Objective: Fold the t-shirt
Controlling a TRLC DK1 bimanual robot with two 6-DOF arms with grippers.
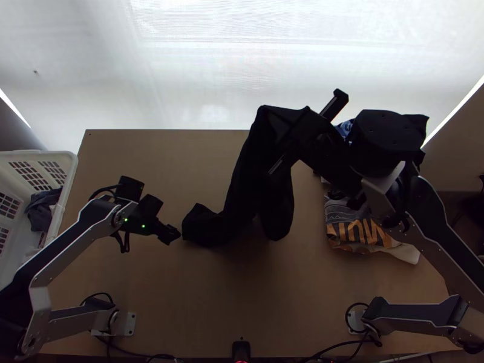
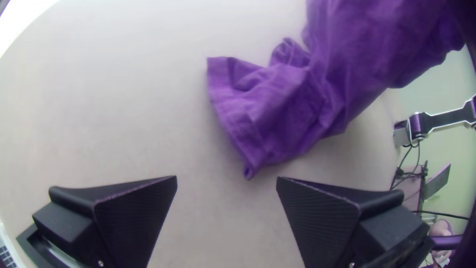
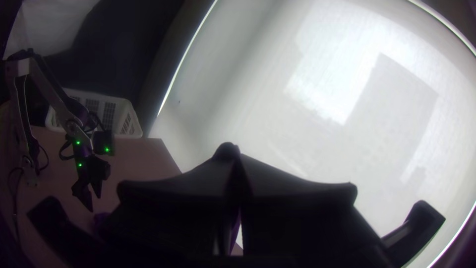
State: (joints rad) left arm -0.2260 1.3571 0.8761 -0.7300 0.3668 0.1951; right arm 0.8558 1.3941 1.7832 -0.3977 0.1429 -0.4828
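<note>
- Basket [image 1: 68, 187] at the left side of the worktop [image 1: 181, 302], with a dark cloth [image 1: 42, 212] inside.
- Grey garment [image 1: 357, 221] with orange print, crumpled on the worktop's right side.
- Left gripper [image 1: 169, 235]: fingers wide apart with nothing between them, just beside one end of the t-shirt [image 1: 242, 187].
- The t-shirt, purple in the left wrist view, is bunched lengthwise over the middle of the worktop.
- Right gripper [image 1: 284, 130]: fingers pressed together on the t-shirt's far end, holding it up.
</note>
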